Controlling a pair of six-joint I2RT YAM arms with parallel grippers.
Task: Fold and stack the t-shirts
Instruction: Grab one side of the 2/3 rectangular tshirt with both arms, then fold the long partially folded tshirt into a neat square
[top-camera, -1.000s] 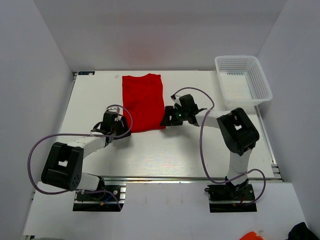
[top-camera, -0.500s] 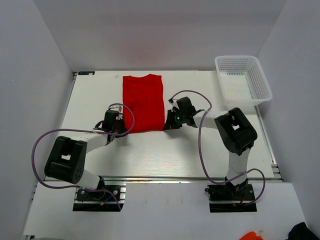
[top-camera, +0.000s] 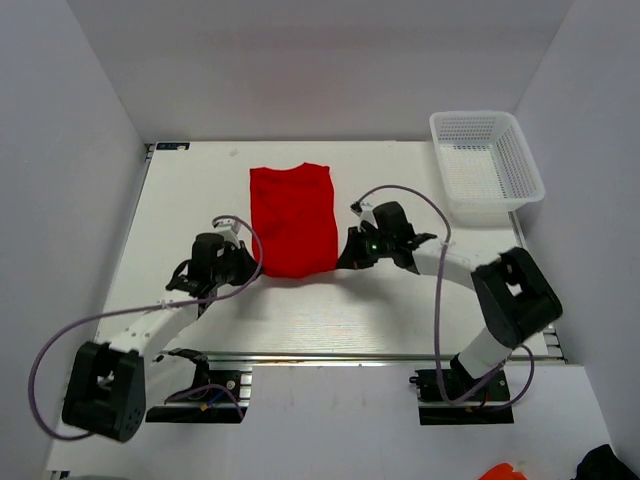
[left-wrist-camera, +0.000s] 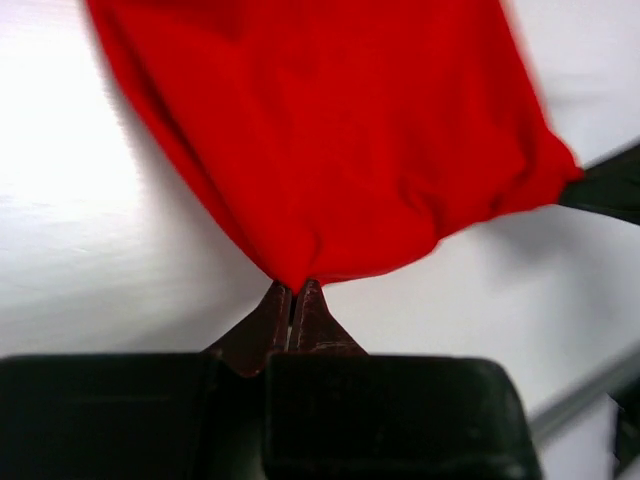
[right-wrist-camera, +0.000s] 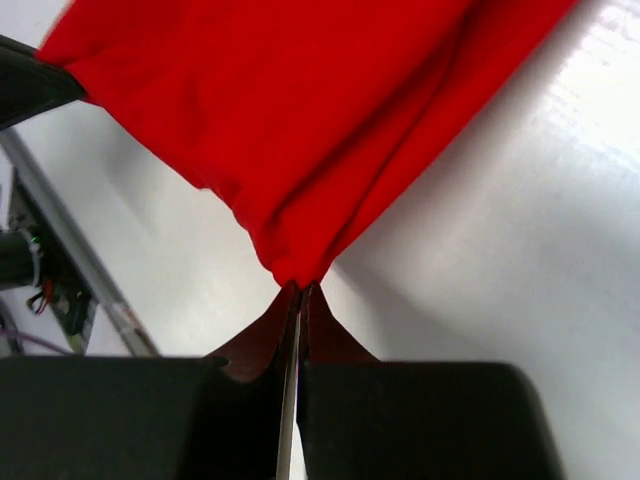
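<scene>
Top external view, looking down on a white bench (top-camera: 300, 310): one plain red t-shirt (top-camera: 292, 218) lies in the middle of the frame as a narrow upright rectangle. What looks like its collar end points toward the top of the frame. It appears to be folded lengthwise already. Two robot arms reach in from the bottom edge and meet the shirt's lower hem, one at each corner. The left gripper (top-camera: 252, 268) is at the lower left corner of the cloth and the right gripper (top-camera: 342, 260) at the lower right corner. A white mesh basket (top-camera: 487, 160) sits in the upper right of the frame, well apart from the shirt.

Left wrist view: the dark fingers are clenched tight at lower centre. A corner of red cloth is drawn to a point between them and fans out toward the top of the frame. The right wrist view shows the same pinch on the other corner.

Gripping both corners together probably keeps the hem level and taut. The likely next move is to carry the hem toward the collar, folding the shirt in half. Each pinch is small, so the cloth could slip out, or only its top layer might be caught.
</scene>
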